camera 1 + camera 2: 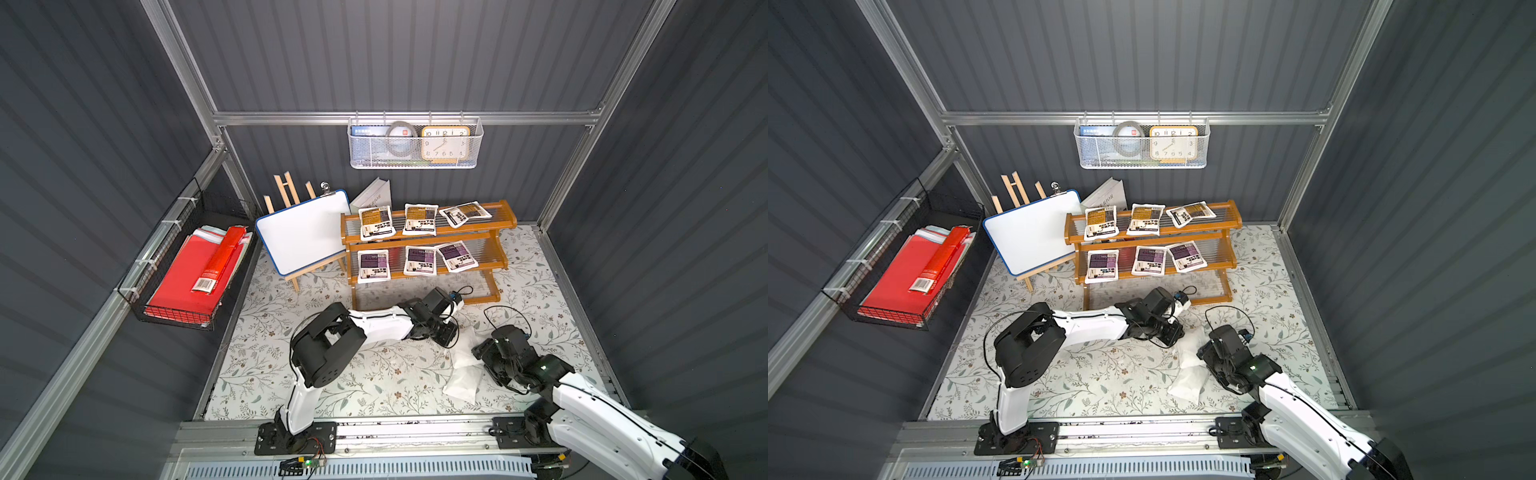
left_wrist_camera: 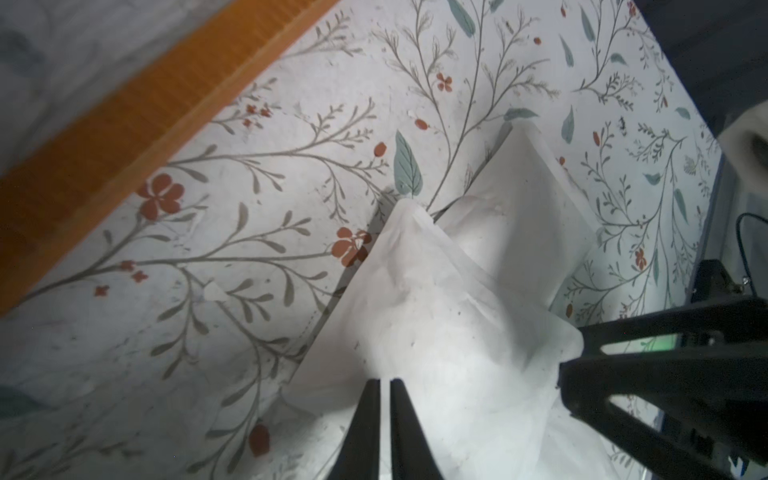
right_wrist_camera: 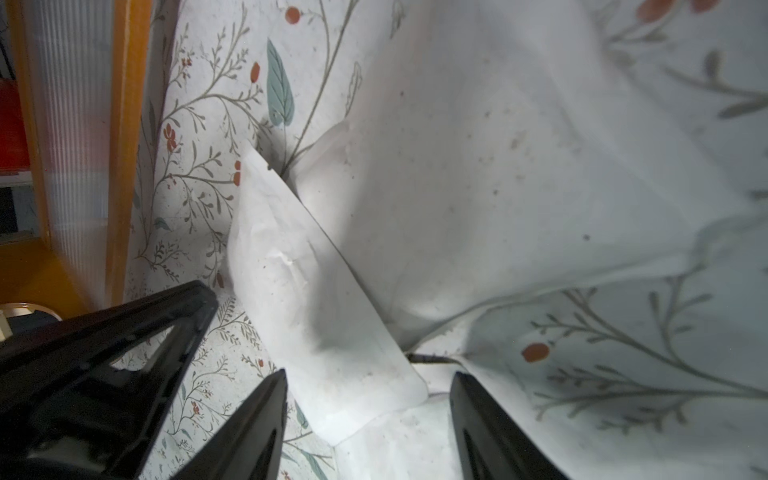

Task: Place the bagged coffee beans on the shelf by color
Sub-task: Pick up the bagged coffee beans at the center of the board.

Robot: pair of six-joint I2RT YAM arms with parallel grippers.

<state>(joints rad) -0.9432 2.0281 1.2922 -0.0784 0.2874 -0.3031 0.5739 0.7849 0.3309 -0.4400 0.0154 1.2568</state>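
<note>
- The left gripper (image 2: pixel 385 381) has its jaws almost together. In its wrist view they nip the near edge of the held pouch (image 2: pixel 436 324).
- That pouch shows its plain white back, and its far corner stands clear of the floral mat (image 2: pixel 232 332) (a shadow lies under it).
- It sits just in front of the shelf (image 1: pixel 500 226), near the right end of the bottom tier. In both top views the arm's wrist hides the grip.
- The second pouch (image 2: pixel 523 195) lies white side up, partly tucked under the held pouch and a little farther out from the shelf.
- The right gripper (image 3: pixel 370 374) has its jaws wide apart and grips nothing. A corner of the held pouch reaches in between its fingertips.
- The third pouch (image 1: pixel 461 384) lies on the mat farthest from the shelf, beside the right arm.
- On the shelf, three orange-brown pouches (image 1: pixel 375 222) line the top tier and three purple pouches (image 1: pixel 373 266) line the middle tier.
</note>
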